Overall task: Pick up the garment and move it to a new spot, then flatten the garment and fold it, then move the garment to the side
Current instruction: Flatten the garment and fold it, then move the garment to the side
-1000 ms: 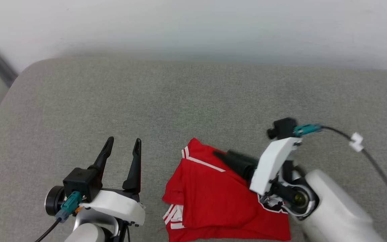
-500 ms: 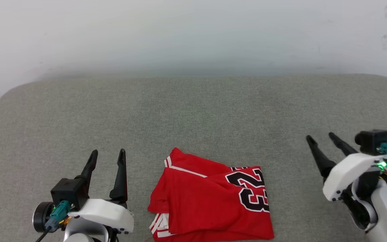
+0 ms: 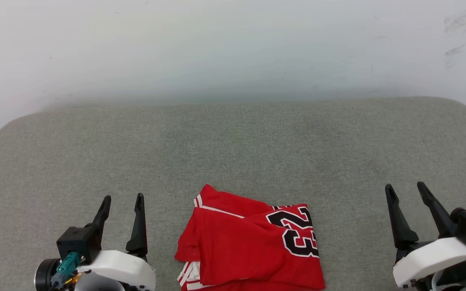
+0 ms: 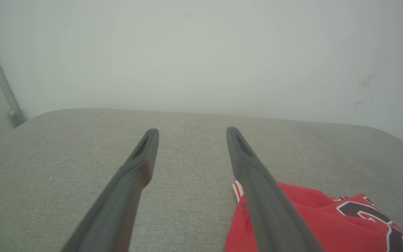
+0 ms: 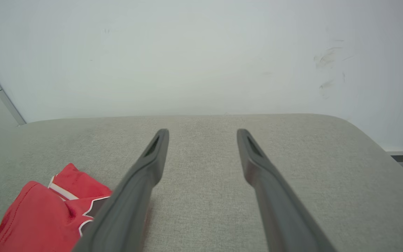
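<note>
So the right gripper (image 3: pixel 405 186) has pulled off the red basketball-style T-shirt (image 3: pixel 253 246) and now sits at the lower right, well apart from it. The fold looks done to me, so only the move to the side is left. Both claws gape wide and hold nothing. The left gripper (image 3: pixel 123 197) is near the shirt, which lies folded on the grey fabric cushion (image 3: pixel 233 153).

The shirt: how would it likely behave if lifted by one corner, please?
Probably floppy: the shirt lies in soft folds, so they would likely fall open. Pushed on the textured cushion, it may bunch rather than slide.
</note>
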Tool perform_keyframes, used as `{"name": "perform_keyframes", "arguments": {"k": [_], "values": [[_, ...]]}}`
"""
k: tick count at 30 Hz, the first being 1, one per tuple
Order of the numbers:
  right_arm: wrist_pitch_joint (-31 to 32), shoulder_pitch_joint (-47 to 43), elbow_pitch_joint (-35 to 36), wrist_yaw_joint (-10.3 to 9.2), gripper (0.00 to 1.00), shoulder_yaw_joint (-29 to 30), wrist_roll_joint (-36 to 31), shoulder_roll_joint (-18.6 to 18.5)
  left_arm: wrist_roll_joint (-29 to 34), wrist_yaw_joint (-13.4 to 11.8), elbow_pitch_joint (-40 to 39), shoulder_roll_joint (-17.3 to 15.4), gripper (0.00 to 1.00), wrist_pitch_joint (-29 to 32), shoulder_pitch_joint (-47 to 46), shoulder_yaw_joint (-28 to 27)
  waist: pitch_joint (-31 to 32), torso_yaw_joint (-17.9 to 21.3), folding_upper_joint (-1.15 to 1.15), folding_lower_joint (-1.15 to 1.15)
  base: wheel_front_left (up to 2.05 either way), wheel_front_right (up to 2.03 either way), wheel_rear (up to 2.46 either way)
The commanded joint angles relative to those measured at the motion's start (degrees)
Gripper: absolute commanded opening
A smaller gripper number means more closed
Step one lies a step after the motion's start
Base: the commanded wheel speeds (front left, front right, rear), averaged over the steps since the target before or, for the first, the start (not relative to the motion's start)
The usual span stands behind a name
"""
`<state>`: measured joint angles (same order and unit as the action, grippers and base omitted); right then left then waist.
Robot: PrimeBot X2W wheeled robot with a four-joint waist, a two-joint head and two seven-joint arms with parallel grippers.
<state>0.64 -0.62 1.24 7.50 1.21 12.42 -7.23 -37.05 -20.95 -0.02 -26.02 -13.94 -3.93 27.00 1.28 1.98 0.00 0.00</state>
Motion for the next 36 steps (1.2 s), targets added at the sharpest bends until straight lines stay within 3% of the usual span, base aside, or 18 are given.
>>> {"name": "perform_keyframes", "arguments": {"k": [1,9,18,29,36], "values": [[0.24,-0.99,0.97,-0.02,1.00,0.20,-0.05,0.50,-0.02,-0.23,0.11,-0.04,1.00,-0.03,0.54,-0.26,0.06,0.02,0.00,0.00,0.00,0.00,0.00],[3.27,-4.46,6.59,-0.02,1.00,0.73,-1.49,2.80,-0.30,-0.67,0.19,-0.27,1.00,-0.22,0.92,-0.57,-0.04,0.16,0.00,0.00,0.00,0.00,0.00],[6.94,-5.18,6.92,-0.02,1.00,2.68,-0.03,3.56,-0.51,-0.71,-0.12,-0.07,1.00,-0.38,0.76,-0.99,-0.46,0.26,0.00,0.00,0.00,0.00,0.00],[27.73,0.48,-7.03,-0.02,1.00,15.67,14.78,0.07,0.95,-0.37,-1.50,0.39,1.00,-0.93,-1.26,-1.84,-1.75,-2.62,0.00,0.00,0.00,0.00,0.00],[43.18,6.17,-17.23,-0.01,1.00,18.90,22.39,2.12,3.33,0.97,-3.45,0.56,1.00,-1.22,-3.02,-2.48,-4.86,-6.41,0.00,0.00,0.00,0.00,0.00]]}}
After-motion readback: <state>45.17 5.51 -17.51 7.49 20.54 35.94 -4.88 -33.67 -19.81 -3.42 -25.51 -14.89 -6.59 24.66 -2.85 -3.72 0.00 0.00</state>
